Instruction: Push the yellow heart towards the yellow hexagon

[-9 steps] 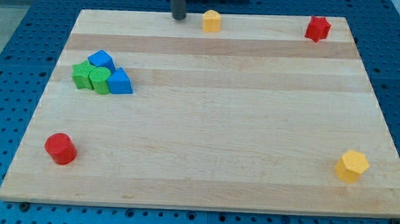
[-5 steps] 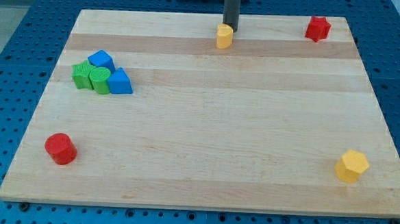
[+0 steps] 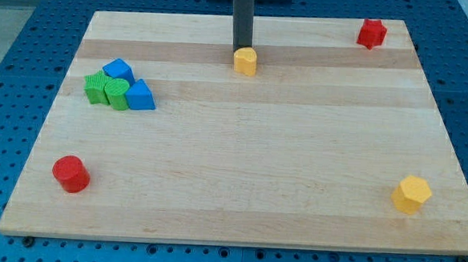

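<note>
The yellow heart (image 3: 246, 61) lies on the wooden board (image 3: 241, 147) near the view's top, a little left of the middle. My tip (image 3: 241, 49) stands right behind the heart, touching its top-left edge. The yellow hexagon (image 3: 412, 194) sits far off at the board's bottom right corner.
A red star-like block (image 3: 371, 32) sits at the top right corner. A red cylinder (image 3: 71, 174) sits at the bottom left. Two blue blocks (image 3: 119, 70) (image 3: 140, 96) and two green blocks (image 3: 98, 88) (image 3: 116, 93) are clustered at the left.
My tip swung from the heart's left to behind it. The heart slid from the top edge down the view and ended a little left of its mid position.
</note>
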Motion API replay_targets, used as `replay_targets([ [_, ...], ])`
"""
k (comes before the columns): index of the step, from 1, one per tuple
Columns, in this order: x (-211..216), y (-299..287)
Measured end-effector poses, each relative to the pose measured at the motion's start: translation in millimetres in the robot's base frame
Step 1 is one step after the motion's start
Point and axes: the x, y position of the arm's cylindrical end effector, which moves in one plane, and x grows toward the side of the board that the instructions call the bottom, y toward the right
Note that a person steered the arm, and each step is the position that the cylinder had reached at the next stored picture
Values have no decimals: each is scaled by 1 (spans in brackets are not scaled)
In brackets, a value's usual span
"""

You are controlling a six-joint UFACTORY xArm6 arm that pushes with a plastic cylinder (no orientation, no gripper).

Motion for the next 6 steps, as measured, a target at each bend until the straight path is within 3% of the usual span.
replay_targets([
  [4, 106, 0],
  [6, 128, 20],
])
